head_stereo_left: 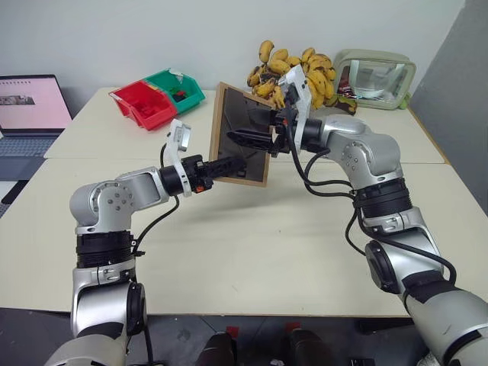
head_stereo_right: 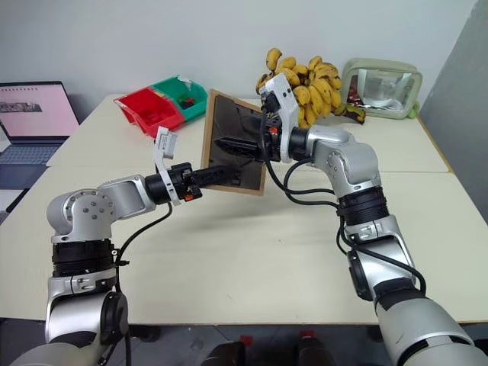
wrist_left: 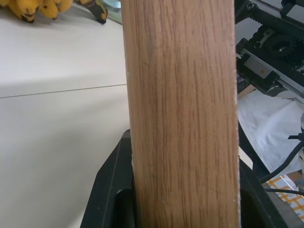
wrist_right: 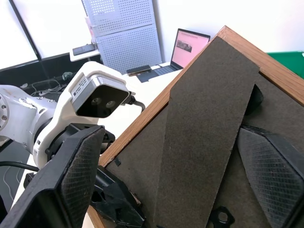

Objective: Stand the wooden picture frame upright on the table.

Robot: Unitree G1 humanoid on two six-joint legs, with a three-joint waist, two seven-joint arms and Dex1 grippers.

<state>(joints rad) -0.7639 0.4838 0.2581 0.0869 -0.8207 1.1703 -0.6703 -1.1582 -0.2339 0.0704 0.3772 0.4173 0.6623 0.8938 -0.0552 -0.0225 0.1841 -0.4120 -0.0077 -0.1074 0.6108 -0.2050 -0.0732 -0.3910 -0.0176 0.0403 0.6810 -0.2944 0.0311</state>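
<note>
The wooden picture frame hangs tilted above the table, its dark grey back panel toward me. My left gripper is shut on the frame's left edge; in the left wrist view the light-wood edge sits clamped between the black fingers. My right gripper reaches in from the right, open, in front of the back panel. In the right wrist view its two fingers stand wide apart on either side of the panel's stand strut. The painted side is hidden.
A bunch of bananas and a greenish zip pouch lie at the table's far side. A red bin and a green bin sit far left. A laptop stands off the left edge.
</note>
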